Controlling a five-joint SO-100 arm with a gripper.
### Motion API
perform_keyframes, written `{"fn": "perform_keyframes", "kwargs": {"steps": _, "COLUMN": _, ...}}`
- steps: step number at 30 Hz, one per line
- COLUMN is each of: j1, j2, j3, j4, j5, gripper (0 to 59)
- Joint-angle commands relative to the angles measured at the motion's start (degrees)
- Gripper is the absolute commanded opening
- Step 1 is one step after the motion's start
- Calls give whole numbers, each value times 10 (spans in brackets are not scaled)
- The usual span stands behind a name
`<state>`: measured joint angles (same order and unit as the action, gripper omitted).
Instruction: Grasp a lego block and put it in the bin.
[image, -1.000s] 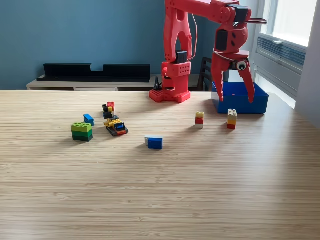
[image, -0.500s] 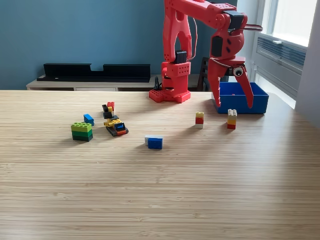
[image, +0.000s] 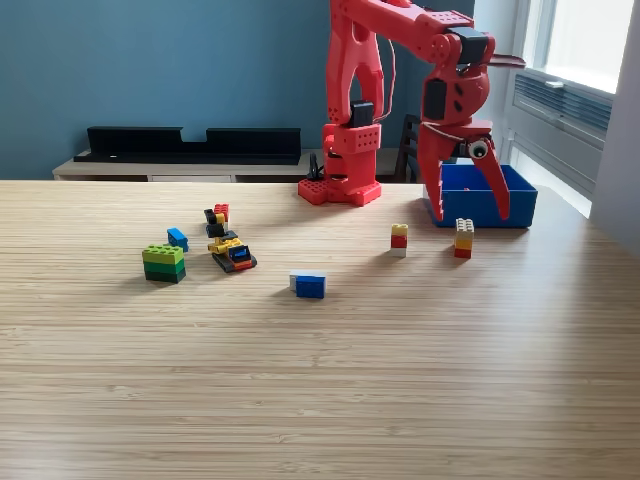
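Change: over the last second we see the jaws stay at the bin and sink a little.
Jaws: spread wide, holding nothing; both tips hang in front of the bin's near wall.
Meaning: we judge a release is over and a new pick is beginning.
Bin: blue, low-walled, at the worktop's far right in the exterior view.
Nearest block: a yellow-and-red stack just before the bin.
Others: a second yellow-red stack, a blue-white block, a green block.
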<state>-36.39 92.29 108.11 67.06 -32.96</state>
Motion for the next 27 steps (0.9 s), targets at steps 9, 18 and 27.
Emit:
{"fn": "perform_keyframes", "kwargs": {"steps": 9, "j1": -2, "j2": -134, "j3": -83, "j4": -11, "j5": 33, "gripper": 298}}
{"fn": "perform_keyframes", "kwargs": {"steps": 18, "j1": -15, "j2": -146, "j3": -87, "j4": -23, "j5": 61, "gripper": 199}}
{"fn": "perform_keyframes", "kwargs": {"steps": 27, "j1": -19, "j2": -142, "j3": -85, "j4": -32, "j5": 115, "gripper": 1}}
